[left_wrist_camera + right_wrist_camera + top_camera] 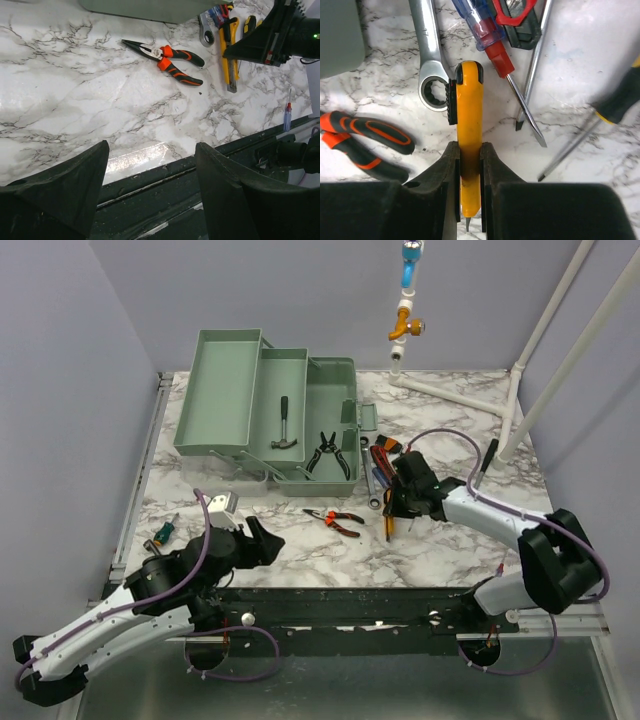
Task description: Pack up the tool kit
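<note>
While in right end effector (469, 148), cutter (470, 95)

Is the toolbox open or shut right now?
Open: the toolbox has its lid swung back and trays spread; a hammer and black pliers lie inside.

Bright even light, soft shadows, glare on marble table (135, 155)

Tight quarters around the right gripper (469, 150), clamped on the utility knife (469, 100): wrench (427, 60) just left, screwdriver (492, 47) ahead-right, orange pliers (365, 145) farther left. Ahead of the spread left gripper (150, 147), bare marble tabletop (75, 100) up to those pliers.
</note>
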{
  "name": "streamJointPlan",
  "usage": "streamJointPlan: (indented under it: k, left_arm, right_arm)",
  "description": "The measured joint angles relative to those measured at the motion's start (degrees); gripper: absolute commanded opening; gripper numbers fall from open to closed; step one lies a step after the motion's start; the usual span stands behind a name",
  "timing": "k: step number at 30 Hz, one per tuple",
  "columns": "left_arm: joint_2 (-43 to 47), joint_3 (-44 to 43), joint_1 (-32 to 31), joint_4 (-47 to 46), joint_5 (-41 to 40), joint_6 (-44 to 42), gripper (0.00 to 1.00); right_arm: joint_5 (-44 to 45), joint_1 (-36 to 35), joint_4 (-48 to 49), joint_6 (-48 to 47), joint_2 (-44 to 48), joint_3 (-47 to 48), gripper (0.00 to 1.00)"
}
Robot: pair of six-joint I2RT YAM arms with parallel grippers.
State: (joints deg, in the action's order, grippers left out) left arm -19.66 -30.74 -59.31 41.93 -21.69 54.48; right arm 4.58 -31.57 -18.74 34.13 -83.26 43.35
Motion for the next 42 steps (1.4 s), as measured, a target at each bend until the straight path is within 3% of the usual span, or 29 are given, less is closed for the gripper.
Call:
streamJointPlan:
  k: [5,11,17,22,42]
  left_arm:
    - [2.38,-0.66,0.00,1.36,-1.95,0.02,0.71]
    - [3.48,-0.63,0.00,1.68,-2.75,0.02,0.72]
    - [2.49,-0.63,0.00,1.46,-2.78,-0.02,0.72]
    - [1.55,-0.61,0.00,1.14,-2.62,-0.02,0.72]
    - [-1.77,0.28,0.09,-2.03,-0.24,-0.28,0.73]
  right_arm:
    - [2.10,0.00,-4.55,0.13,7.34,2.71,0.03]
    - [-1.18,0.04,-2.73,0.13,12.61,10.29,0.01]
    - [-10.47,0.04,1.60,1.09,3.15,23.96,0.01]
    - [-13.70,-0.35,4.20,2.43,-3.30,26.73,0.01]
    - [-7.19,-3.39,2.14,0.76,-30.08,46.34,0.07]
